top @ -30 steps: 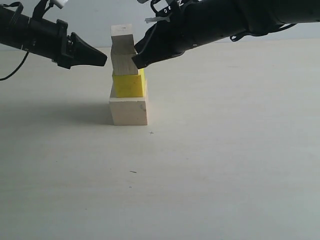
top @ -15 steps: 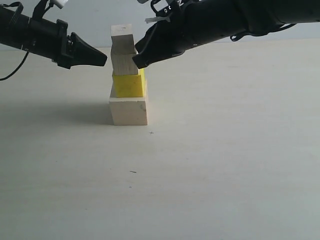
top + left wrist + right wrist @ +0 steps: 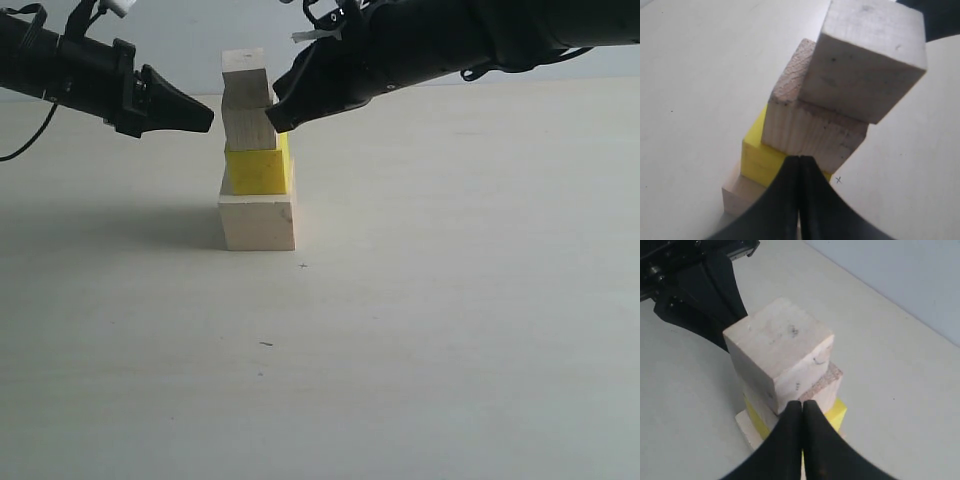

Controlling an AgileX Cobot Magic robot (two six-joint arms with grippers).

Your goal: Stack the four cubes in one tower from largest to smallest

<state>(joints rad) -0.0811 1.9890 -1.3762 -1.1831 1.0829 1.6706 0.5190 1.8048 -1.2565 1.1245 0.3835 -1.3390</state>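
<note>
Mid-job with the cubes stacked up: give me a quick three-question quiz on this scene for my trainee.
1. True or false: the yellow cube sits directly on the large pale cube.
2. Which cube is topmost? A) yellow cube, B) small pale cube, C) large pale cube.
3. Fill in: the left gripper and the right gripper both have their fingers ____.
Key: 1 true; 2 B; 3 shut.
</note>
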